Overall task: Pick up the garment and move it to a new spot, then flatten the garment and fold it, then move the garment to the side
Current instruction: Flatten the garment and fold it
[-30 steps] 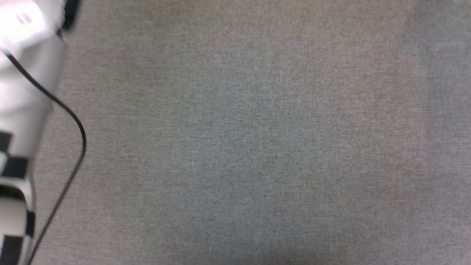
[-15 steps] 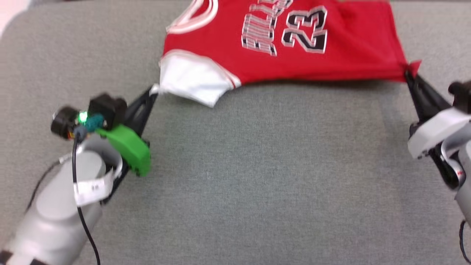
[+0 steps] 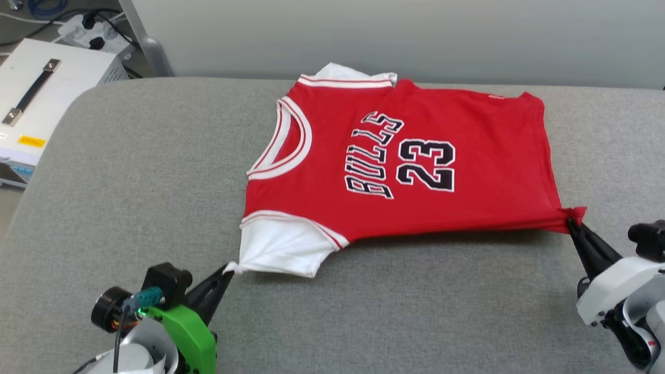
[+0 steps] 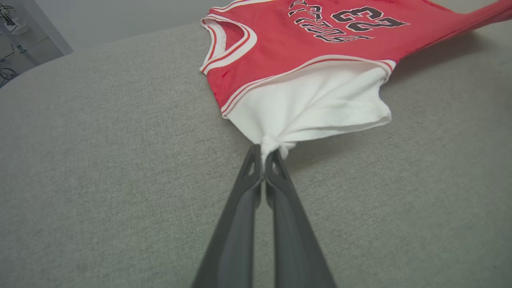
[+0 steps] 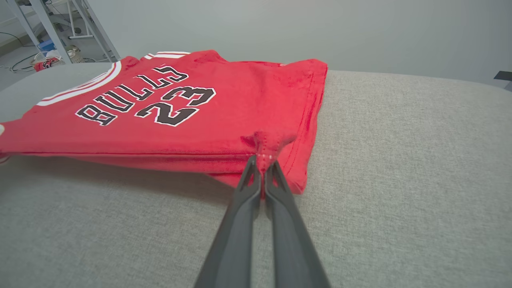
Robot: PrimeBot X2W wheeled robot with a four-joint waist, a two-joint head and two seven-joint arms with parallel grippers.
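Far to the left of the left pincer, past the rounded edge of the grey fabric-covered surface (image 3: 130, 171), a white box (image 3: 57, 78) with a dark strap handle sits lower down. The left pincer (image 3: 227, 271) reaches in from the lower left, with a green bracket (image 3: 192, 335) on its wrist behind the fingers. Its jaws are pressed together on a bunched pinch of white cloth, the outer corner of the near white sleeve (image 3: 280, 248) of the garment (image 3: 483, 171). From that pinch the sleeve fans out ahead and to the right of the tips. Its near edge is raised a little, and a shadow lies under it.

The garment lies spread between the two pincers, front side up, with the striped neckline (image 3: 291, 140) toward the left pincer and the hem toward the right one. The black, white-outlined "BULLS" and 23 sit about midway between them. A second white sleeve (image 3: 343, 72) peeks out at the far edge, well beyond the left pincer and close to the grey wall (image 3: 415, 36).

The garment's near side edge runs taut from the held sleeve to the right pincer (image 3: 571, 224), with a shadow beneath it. The right pincer comes in from the lower right, clamped tight on the near red hem corner. The cloth there puckers to a small point at the tips, and the rest of the hem runs away from them toward the wall.
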